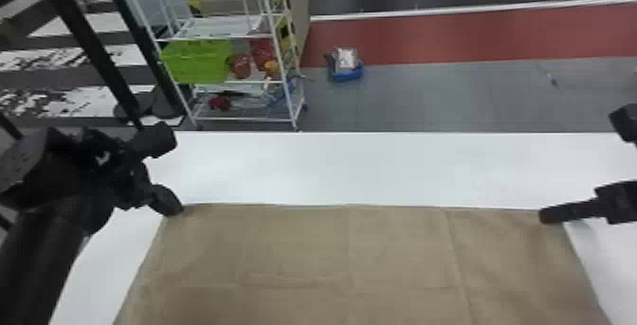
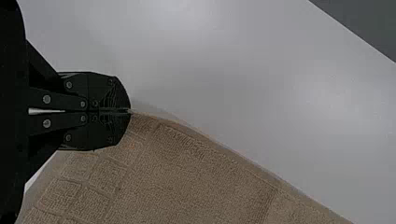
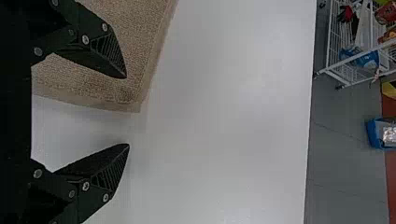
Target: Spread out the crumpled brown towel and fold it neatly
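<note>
The brown towel (image 1: 350, 257) lies spread over the white table, its far edge nearly straight, with faint creases. At its far left corner is my left gripper (image 1: 173, 208); in the left wrist view the left gripper (image 2: 130, 111) is shut on the corner of the towel (image 2: 196, 172). By the far right corner is my right gripper (image 1: 550, 215). In the right wrist view the right gripper (image 3: 128, 111) stands open, one finger over the towel (image 3: 135, 28) and the other over bare table, the corner between them and not gripped.
The white table (image 1: 360, 167) extends beyond the towel's far edge. Past it stand a white wire shelf (image 1: 222, 82) with a green bin (image 1: 196, 61) and, on the floor, a blue container (image 1: 346, 70). Dark posts rise at the far left.
</note>
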